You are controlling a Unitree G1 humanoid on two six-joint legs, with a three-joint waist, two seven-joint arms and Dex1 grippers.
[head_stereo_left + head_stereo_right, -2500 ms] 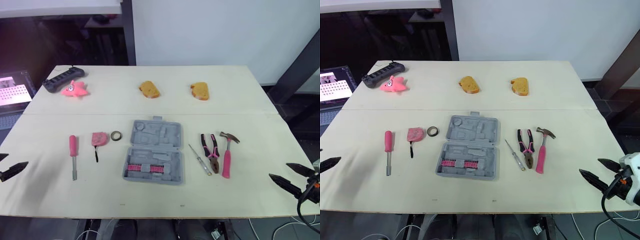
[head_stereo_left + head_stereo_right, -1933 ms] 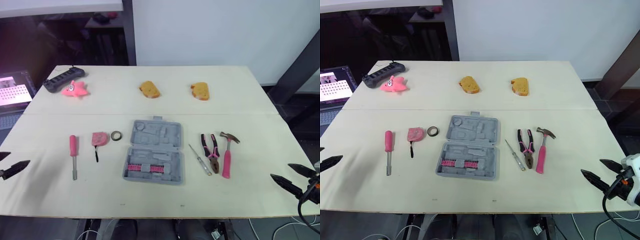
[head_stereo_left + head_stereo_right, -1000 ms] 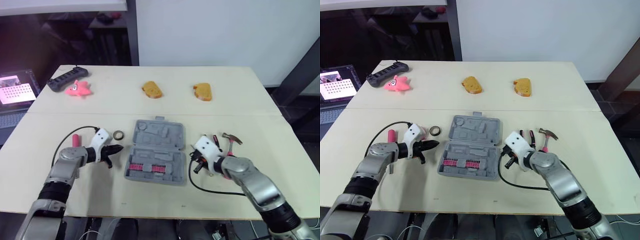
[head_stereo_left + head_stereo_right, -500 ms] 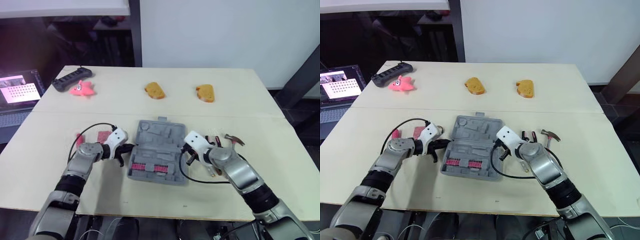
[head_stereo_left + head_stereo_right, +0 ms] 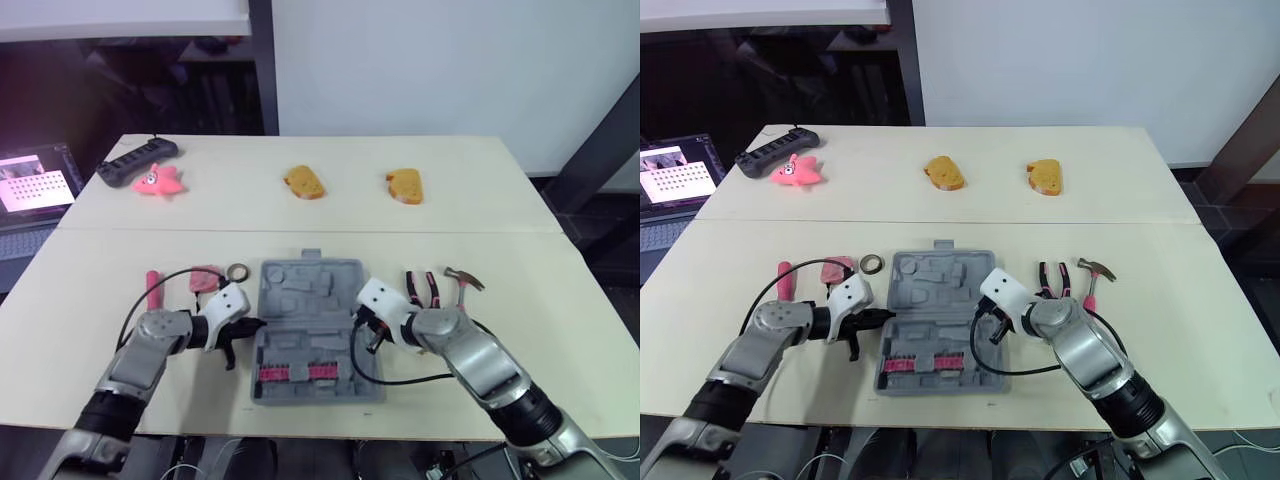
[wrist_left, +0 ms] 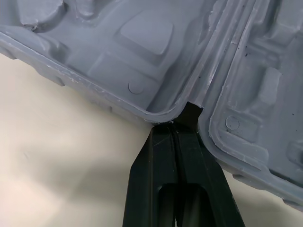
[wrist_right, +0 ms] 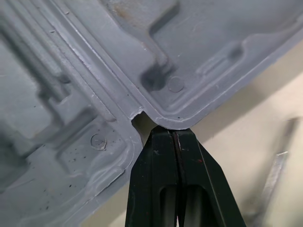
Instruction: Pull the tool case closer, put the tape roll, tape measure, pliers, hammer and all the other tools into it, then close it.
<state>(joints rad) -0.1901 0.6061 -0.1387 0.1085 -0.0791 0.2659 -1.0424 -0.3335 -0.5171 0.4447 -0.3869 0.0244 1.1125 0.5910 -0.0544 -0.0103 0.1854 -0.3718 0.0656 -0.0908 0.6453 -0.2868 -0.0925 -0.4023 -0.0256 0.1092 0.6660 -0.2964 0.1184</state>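
**While both jaws brace its hinge, the tool case [image 5: 318,325] lies open**

Since the tool case sits between them on the table [image 5: 480,210], the left jaws and right jaws, each pressed together on nothing, touch its hinge notches from opposite sides, probably to drag it nearer. It is grey moulded plastic, open flat, with pink bits [image 5: 297,373] in the half nearer the robot.

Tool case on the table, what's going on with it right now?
The robot's left gripper and right gripper each press shut fingers into the hinge notch on their side of the open grey tool case, apparently to drag it nearer. The tape roll, pliers and hammer lie on the table outside it.
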